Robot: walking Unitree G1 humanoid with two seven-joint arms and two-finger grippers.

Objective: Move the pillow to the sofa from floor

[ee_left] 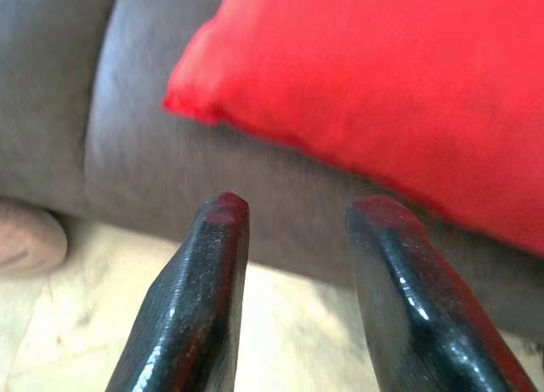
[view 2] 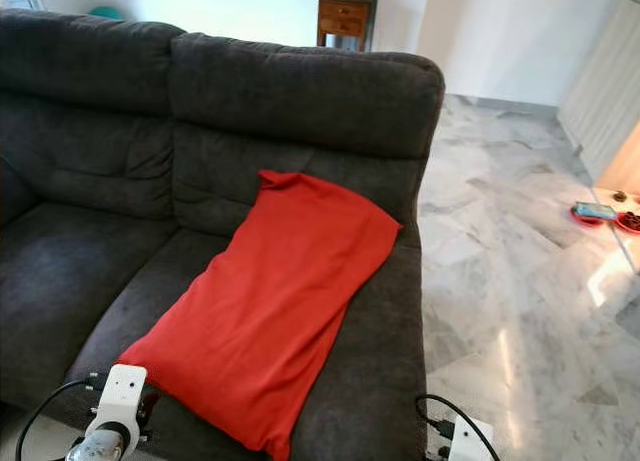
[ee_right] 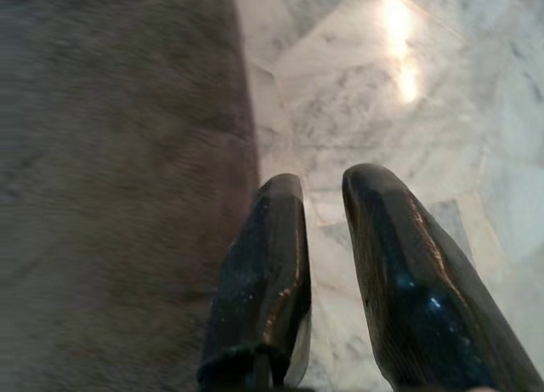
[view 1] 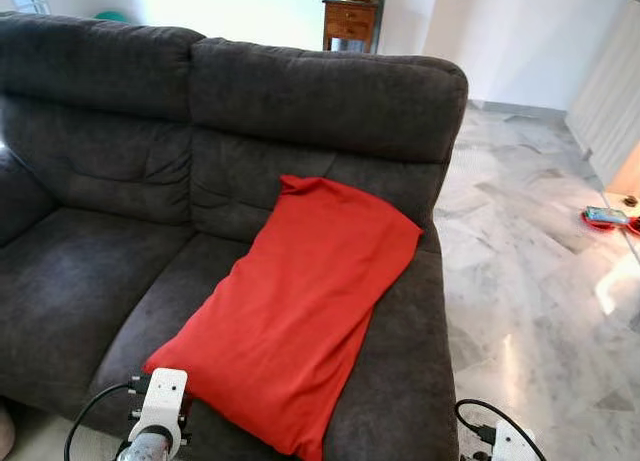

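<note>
A red pillow (view 1: pixel 300 301) lies slanted across the right seat of the dark grey sofa (view 1: pixel 100 281), its top corner resting against the backrest. In the left wrist view my left gripper (ee_left: pixel 302 203) is open and holds nothing. It hangs just in front of the sofa's front edge, a little below the pillow's (ee_left: pixel 382 86) near corner. My right gripper (ee_right: pixel 325 178) is open by a narrow gap with nothing between its fingers. It is beside the sofa's right side, over the marble floor (ee_right: pixel 408 111).
Marble floor (view 1: pixel 530 281) stretches to the right of the sofa. A small red and blue object (view 1: pixel 605 219) lies there near a white cabinet (view 1: pixel 615 91). A wooden side table (view 1: pixel 350 21) stands behind the sofa. A pinkish object (ee_left: pixel 25 239) sits on the floor at the sofa's front.
</note>
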